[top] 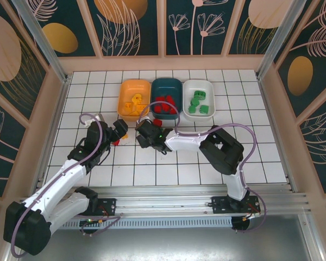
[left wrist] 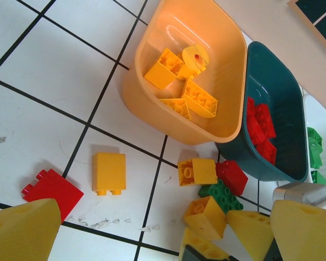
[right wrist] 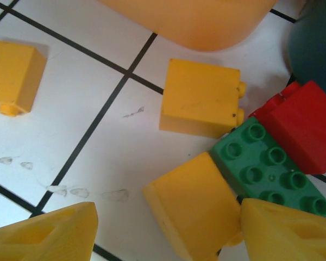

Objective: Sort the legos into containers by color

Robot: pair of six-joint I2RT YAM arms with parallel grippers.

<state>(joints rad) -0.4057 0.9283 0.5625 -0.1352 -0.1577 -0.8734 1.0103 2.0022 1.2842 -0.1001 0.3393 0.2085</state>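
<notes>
partly sorted: orange plastic bowl [top: 135, 82], dark teal plastic bowl [top: 167, 80] and white plastic bowl [top: 198, 82] are stocked by colour; a few studded plastic bricks [left wrist: 109, 172] are left loose near the orange bowl; left gripper [top: 119, 132] and right gripper [right wrist: 168, 217] are spread.

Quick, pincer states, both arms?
Left pincer: open, empty.
Right pincer: open, straddling a yellow brick, not yet closed.

In the right wrist view, edges cut off the orange bowl [right wrist: 195, 22] and teal bowl [right wrist: 315, 43].
</notes>
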